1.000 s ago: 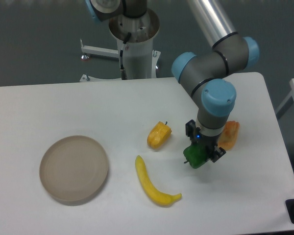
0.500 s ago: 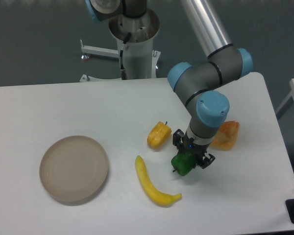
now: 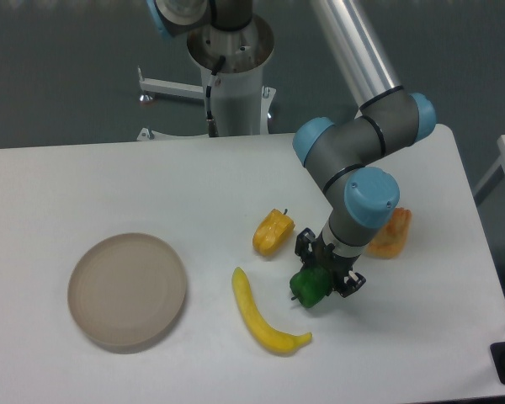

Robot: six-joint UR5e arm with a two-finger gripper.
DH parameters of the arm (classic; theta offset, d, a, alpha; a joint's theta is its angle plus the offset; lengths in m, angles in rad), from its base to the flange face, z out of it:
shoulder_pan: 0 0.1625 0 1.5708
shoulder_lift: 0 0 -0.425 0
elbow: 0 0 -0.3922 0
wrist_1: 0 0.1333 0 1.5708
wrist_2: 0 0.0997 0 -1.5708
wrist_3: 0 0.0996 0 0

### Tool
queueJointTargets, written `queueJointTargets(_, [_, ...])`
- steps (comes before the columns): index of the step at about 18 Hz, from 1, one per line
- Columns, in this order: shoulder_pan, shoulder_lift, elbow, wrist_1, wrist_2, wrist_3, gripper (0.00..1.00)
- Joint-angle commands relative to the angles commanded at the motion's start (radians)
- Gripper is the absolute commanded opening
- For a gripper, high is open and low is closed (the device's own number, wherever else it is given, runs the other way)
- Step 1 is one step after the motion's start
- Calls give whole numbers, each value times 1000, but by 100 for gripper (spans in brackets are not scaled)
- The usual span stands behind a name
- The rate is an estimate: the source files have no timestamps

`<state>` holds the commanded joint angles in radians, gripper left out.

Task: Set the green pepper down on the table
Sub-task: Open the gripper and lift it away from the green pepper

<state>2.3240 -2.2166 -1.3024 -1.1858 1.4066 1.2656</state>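
Fixed overhead-front view of a single-arm workcell. The table [image 3: 109,181], a white matte top, bears every object in the scene. The UR5e arm [image 3: 358,160] reaches down from the rear to a point right of centre, its wrist directly above the tool. A round beige plate [image 3: 128,290] lies far to the camera-left of the tool, well apart from it. A banana [image 3: 263,316] lies just camera-left of and slightly nearer the camera than the tool, close to the held fruit but apparently not touching. An orange-brown slice of bread sits behind the wrist on the camera-right side, partly hidden by it. A yellow pepper [image 3: 273,233] rests just behind and camera-left of the tool.

The gripper [image 3: 326,271] is clamped on the green pepper [image 3: 308,286], one finger on each flank; the pepper hangs directly under the fingers, low over the table. Whether its base already touches the surface cannot be told from this view.

Handling, as judged: the pepper is light and hollow, firm-walled yet crushable under heavy squeeze, with a glossy skin that may slip. Its lumpy form favours a hold across the broad mid-body, as here, not at the short stem [image 3: 293,295]. On release it may roll on its lobes toward the banana.
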Motion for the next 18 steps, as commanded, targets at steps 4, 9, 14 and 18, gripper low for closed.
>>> queueJointTargets(4, [2,12,5,-2,-6,-9,100])
queueJointTargets(9, [18,17,52,-9,8,4,100])
queueJointTargets(14, [44,-73,265,-12,31,5,100])
queueJointTargets(18, [51,-139,365,-2,70,66,100])
